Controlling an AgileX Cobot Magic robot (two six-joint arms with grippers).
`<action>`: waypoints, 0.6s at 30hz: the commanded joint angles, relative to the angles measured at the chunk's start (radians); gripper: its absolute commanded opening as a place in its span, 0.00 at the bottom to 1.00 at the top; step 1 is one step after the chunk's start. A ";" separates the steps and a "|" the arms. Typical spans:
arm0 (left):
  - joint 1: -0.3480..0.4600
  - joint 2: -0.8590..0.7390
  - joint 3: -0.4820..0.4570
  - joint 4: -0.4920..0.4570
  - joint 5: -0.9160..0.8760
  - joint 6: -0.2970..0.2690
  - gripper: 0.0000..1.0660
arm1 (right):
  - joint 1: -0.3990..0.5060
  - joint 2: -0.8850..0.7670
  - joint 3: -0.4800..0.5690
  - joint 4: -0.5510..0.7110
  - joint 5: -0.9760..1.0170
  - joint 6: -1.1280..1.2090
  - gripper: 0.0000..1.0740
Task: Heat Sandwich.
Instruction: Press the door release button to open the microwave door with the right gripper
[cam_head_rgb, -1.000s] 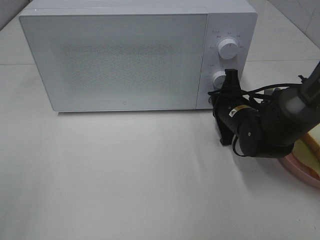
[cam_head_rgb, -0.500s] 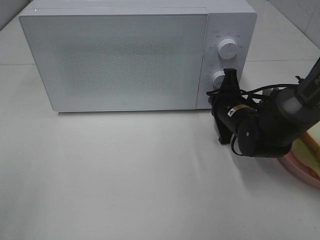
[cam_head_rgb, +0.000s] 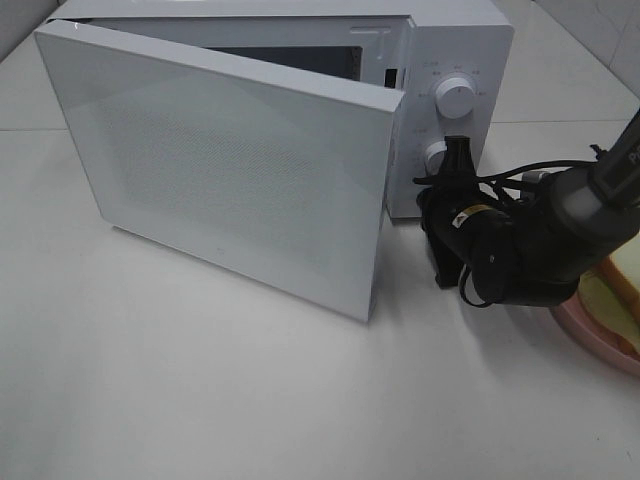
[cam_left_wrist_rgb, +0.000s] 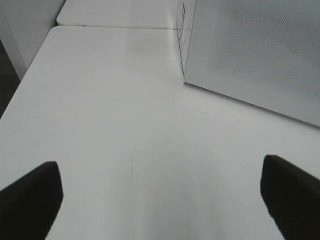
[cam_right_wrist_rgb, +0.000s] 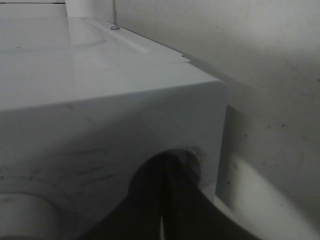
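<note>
The white microwave stands at the back, its door swung partly open toward the front. My right gripper is shut, its tips pressed against the lower knob of the control panel; the right wrist view shows the closed fingers against the white casing. The sandwich on its pink plate peeks out at the right edge, mostly hidden by my right arm. My left gripper is open and empty over bare table, near the door.
The upper knob sits above the lower one. The open door juts out over the table in front of the microwave. The white table ends at a left edge with a dark gap beyond it.
The microwave door, shut in the earlier frames, has sprung open toward the front. My right gripper stays at the control panel, shifted slightly.
</note>
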 joint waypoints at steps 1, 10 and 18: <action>0.003 -0.029 0.002 -0.002 -0.002 0.001 0.95 | -0.043 0.012 -0.095 -0.027 -0.167 -0.006 0.01; 0.003 -0.029 0.002 -0.002 -0.002 0.001 0.95 | -0.043 0.009 -0.095 -0.027 -0.115 -0.010 0.00; 0.003 -0.029 0.002 -0.002 -0.002 0.001 0.95 | -0.043 0.000 -0.095 -0.027 -0.049 -0.019 0.00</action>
